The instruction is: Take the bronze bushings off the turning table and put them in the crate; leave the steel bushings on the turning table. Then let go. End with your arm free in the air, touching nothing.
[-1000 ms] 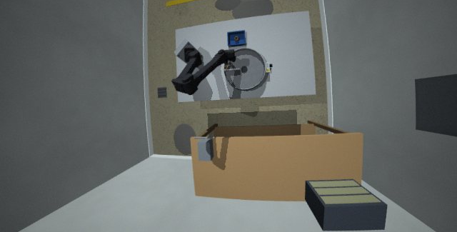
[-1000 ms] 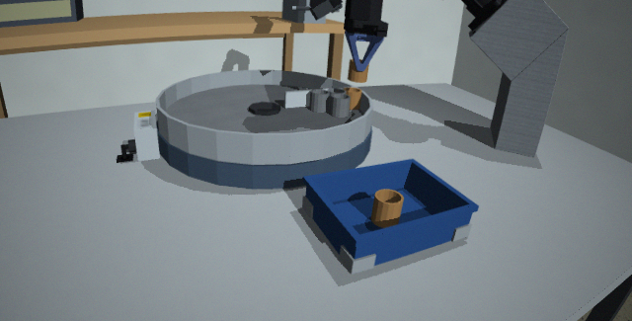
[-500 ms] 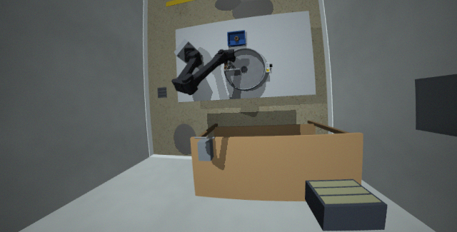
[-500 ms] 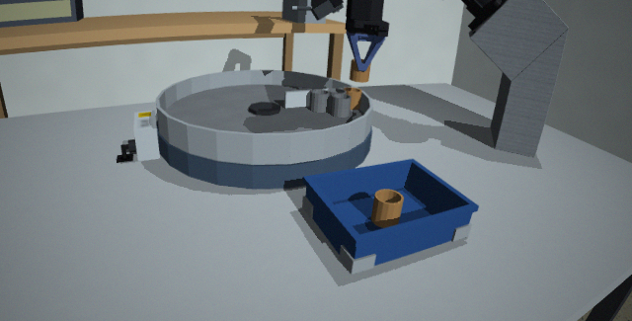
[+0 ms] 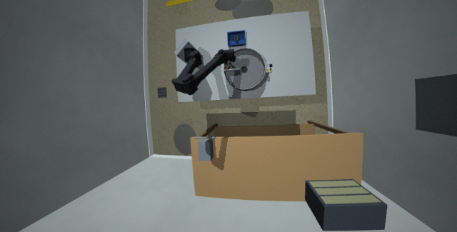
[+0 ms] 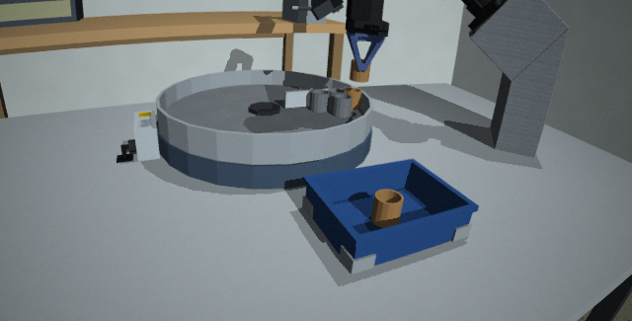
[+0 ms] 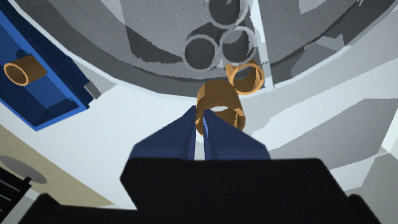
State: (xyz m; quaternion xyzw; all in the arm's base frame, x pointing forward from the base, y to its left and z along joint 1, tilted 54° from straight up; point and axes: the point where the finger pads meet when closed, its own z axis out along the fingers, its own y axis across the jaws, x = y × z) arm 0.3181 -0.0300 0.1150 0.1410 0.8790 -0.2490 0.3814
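My gripper (image 6: 362, 67) (image 7: 199, 111) is shut on the wall of a bronze bushing (image 6: 359, 74) (image 7: 219, 97) and holds it above the turning table's rim. A second bronze bushing (image 6: 354, 98) (image 7: 247, 79) stands on the turning table (image 5: 251, 78) (image 6: 212, 140) near the wall. Beside it stand three steel bushings, one (image 6: 340, 106) (image 7: 200, 53), another (image 6: 318, 101) (image 7: 238, 46) and a third (image 7: 226, 10). Another bronze bushing (image 5: 236, 37) (image 6: 387, 207) (image 7: 24, 71) stands in the blue crate (image 5: 228, 43) (image 6: 415, 242) (image 7: 62, 114).
A white bar (image 6: 296, 99) (image 7: 263, 45) stands on the turning table beside the bushings. A small white box with a yellow mark (image 5: 268, 67) (image 6: 146, 138) stands at its outer wall. The arm's grey pedestal (image 6: 523, 79) stands behind the crate to the right in the exterior view.
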